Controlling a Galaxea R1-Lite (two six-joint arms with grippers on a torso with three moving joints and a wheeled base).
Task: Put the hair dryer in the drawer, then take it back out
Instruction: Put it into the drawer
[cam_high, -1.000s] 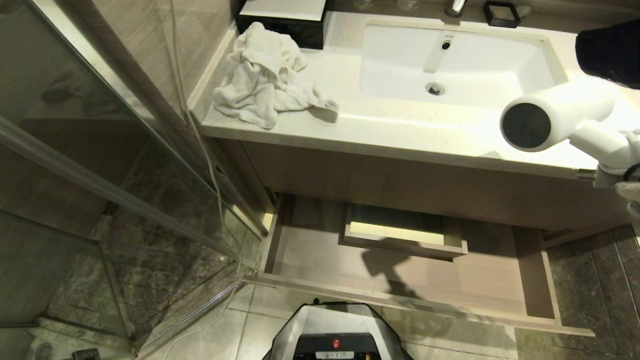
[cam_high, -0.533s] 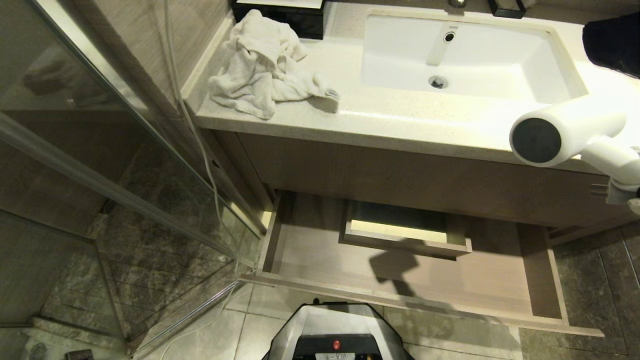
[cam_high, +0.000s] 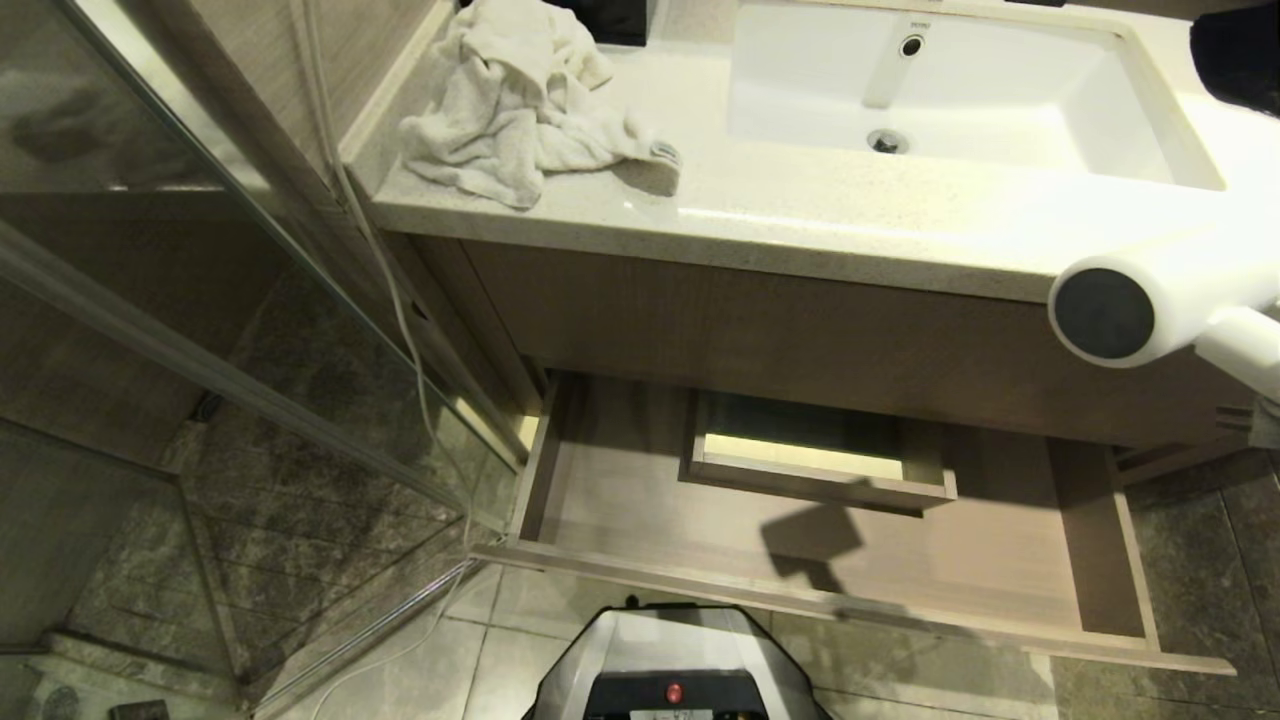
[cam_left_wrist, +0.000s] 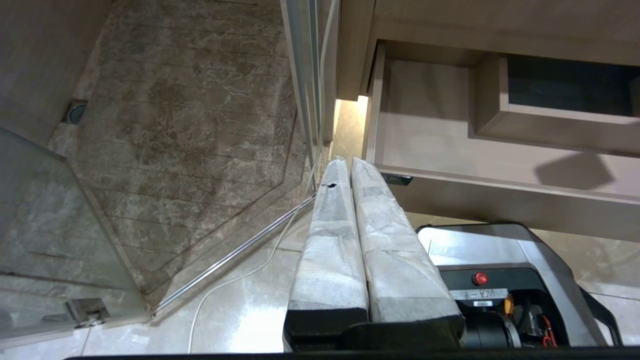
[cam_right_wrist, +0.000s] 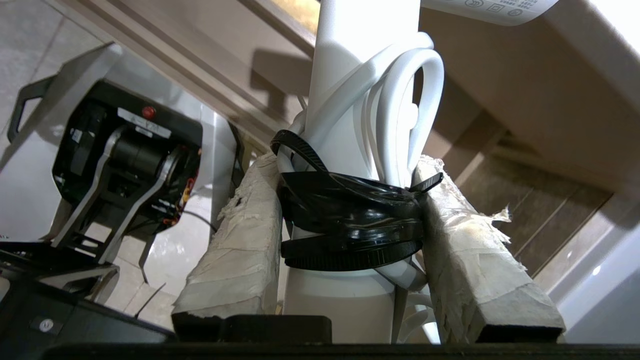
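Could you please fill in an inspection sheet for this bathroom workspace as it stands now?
Surface: vanity counter with a sink.
Job's things: hair dryer held in the air in front of the vanity; drawer pulled open, nothing seen inside.
Clutter: crumpled white towel on the counter.
Grippers: right gripper shut on the dryer's handle; left gripper shut, holding nothing, by the base.
Cables: dryer cord bundled by a black tie; white cable along the glass.
Surroundings: glass shower partition, tiled floor.

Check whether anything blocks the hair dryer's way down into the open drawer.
Nothing visible does. The right gripper holds the hair dryer by its handle, in front of the cabinet face at the head view's right edge. The drawer below is pulled out, its floor bare except for the boxed cutout at the back.
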